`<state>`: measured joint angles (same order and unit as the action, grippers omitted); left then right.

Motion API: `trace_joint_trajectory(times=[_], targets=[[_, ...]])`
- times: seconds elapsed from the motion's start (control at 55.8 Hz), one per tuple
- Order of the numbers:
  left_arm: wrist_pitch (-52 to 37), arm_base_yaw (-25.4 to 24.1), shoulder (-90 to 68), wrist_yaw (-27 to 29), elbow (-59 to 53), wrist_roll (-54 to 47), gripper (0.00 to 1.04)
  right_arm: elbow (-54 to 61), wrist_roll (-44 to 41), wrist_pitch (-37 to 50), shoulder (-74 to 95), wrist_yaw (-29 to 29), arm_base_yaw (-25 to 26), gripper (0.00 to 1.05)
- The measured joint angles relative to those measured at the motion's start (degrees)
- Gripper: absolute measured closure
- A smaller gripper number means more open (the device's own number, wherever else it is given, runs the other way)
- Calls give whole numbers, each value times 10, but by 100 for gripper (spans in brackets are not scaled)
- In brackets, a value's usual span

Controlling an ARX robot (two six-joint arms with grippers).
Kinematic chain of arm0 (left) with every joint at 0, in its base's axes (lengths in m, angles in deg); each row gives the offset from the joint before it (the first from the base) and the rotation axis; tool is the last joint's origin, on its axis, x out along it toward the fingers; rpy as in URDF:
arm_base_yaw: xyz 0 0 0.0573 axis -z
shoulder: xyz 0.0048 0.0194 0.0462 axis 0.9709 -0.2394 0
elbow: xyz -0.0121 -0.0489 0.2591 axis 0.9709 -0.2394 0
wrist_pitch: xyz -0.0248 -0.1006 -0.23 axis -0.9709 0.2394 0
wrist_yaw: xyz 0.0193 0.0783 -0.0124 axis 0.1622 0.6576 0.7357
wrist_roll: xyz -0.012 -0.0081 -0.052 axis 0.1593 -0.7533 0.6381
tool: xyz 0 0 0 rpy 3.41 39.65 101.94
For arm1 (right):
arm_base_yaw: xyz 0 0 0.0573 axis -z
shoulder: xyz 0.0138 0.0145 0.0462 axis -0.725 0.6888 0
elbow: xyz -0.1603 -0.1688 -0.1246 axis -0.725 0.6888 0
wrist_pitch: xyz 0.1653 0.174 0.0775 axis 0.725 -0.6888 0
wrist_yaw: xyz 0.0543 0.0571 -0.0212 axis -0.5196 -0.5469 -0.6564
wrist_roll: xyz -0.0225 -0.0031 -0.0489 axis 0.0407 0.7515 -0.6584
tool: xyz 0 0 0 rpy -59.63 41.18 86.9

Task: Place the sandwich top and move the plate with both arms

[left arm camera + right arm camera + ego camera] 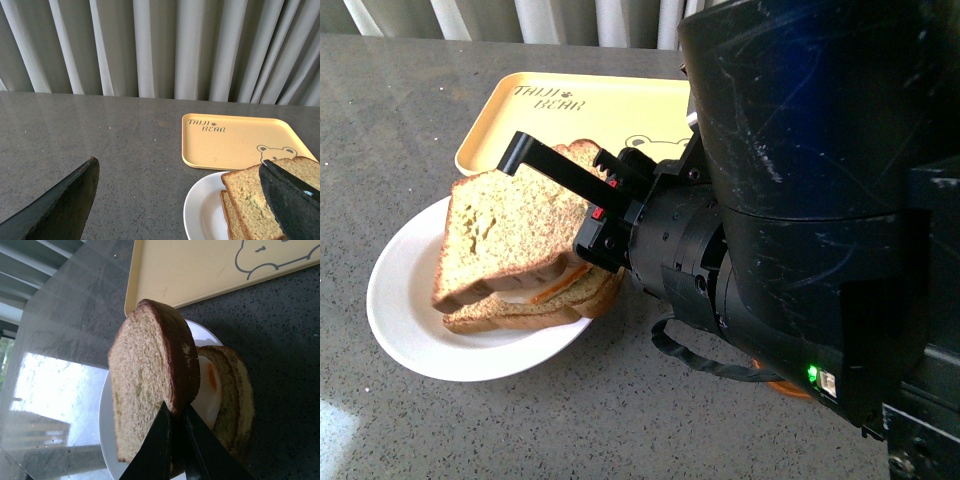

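Observation:
The sandwich top (505, 235), a brown slice with a dark crust, is tilted just above the stack on the white plate (400, 320). My right gripper (535, 165) is shut on its edge. The right wrist view shows the sandwich top (145, 380) pinched on edge in that gripper (175, 412), beside a lower slice (235, 395) bearing a fried egg (205, 390). My left gripper (178, 165) is open over bare table, left of the plate (200, 210). One of its fingers (290, 200) covers part of the sandwich top (250, 200).
A yellow bear-printed tray (620, 105) lies just behind the plate, nearly touching it. My right arm's black body (800, 200) fills the right half of the front view. Grey curtains (165, 45) hang beyond the grey speckled table (620, 420).

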<state>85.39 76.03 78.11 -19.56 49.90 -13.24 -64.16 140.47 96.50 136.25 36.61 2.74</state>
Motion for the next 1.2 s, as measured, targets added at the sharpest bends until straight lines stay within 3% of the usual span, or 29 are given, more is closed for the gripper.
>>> trace_joint_trajectory(times=[0.197,0.806,1.2], targets=[[0,0,0,0,0,0,9,2,1,-4,1,2,0,101],[0,0,0,0,0,0,9,24,17,-12,-1,5,17,8],[0,0,0,0,0,0,9,34,13,-63,-64,-11,79,9]])
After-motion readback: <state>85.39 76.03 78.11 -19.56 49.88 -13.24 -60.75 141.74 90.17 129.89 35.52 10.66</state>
